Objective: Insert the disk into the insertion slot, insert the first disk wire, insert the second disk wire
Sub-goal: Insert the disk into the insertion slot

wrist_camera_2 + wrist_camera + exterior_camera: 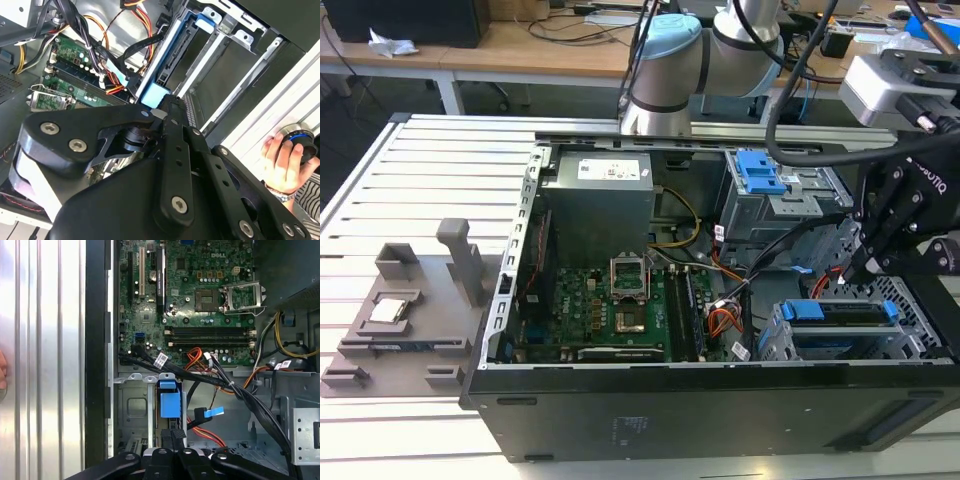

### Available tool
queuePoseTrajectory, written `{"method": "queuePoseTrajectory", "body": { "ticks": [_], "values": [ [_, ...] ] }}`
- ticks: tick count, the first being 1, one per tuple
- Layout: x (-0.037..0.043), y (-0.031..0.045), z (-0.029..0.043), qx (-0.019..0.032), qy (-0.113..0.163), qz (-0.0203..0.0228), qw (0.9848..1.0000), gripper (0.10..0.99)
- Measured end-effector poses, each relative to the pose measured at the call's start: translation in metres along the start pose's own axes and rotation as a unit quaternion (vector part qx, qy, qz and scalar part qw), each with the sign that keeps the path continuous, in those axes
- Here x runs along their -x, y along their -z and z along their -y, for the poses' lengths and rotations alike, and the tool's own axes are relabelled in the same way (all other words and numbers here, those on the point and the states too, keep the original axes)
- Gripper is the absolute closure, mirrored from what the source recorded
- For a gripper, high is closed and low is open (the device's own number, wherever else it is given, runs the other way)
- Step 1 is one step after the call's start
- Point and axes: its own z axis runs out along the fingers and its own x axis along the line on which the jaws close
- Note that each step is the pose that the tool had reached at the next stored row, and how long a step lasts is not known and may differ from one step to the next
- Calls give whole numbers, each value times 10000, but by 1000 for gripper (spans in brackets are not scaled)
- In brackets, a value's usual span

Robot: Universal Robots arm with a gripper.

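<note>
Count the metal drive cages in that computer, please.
2: the insertion slot at the exterior view's right, holding the disk, and the taller bay beyond it. Others may be hidden.

The disk (807, 311), dark with bright blue ends, lies flat and seated inside the slot (915, 300), a grey perforated metal cage just below the jaws. In the first wrist view the disk (168, 401) turns its blue end toward the jaws, right ahead of their tips. A black wire (212, 411) with a blue tag hangs just beside them.
</note>
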Motion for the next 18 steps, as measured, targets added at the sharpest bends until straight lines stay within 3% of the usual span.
{"method": "queuePoseTrajectory", "body": {
  "ticks": [6, 11, 18],
  "values": [
    [0, -79, 6, 0, 0, 0, 10000, 980],
    [43, -111, 122, 0, 0, 0, 10000, 980],
    [51, -126, 155, 0, 0, -2, 10000, 980]
  ]
}}
